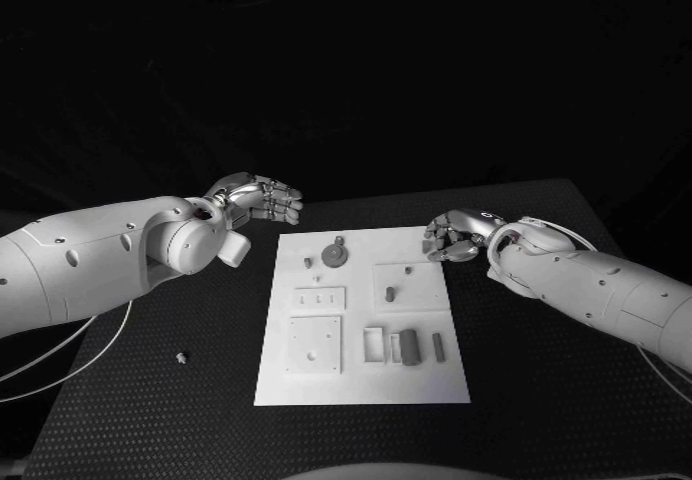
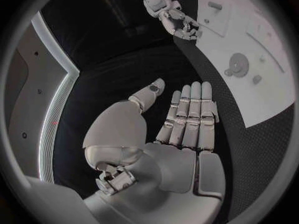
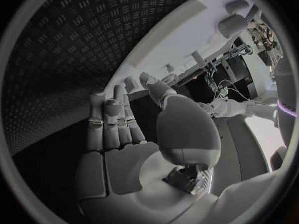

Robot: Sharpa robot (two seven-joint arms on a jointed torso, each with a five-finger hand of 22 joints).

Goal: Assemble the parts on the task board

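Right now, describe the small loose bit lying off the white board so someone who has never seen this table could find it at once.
Start at the white task board in the middle of the black table. Go off its edge on the robot's left, level with the board's near half, to a tiny pale piece lying alone on the black mat. Unlike every other part, it lies off the board.

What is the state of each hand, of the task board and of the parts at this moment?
left hand: open, holds nothing, beside the board's far left corner.
right hand: empty, fingers apart, at the board's far right edge.
task board: flat on the table, untouched by either hand.
round part: lying on the board, not held.
grey bar parts: lying side by side on the board.
small loose piece: on the table, off the board.
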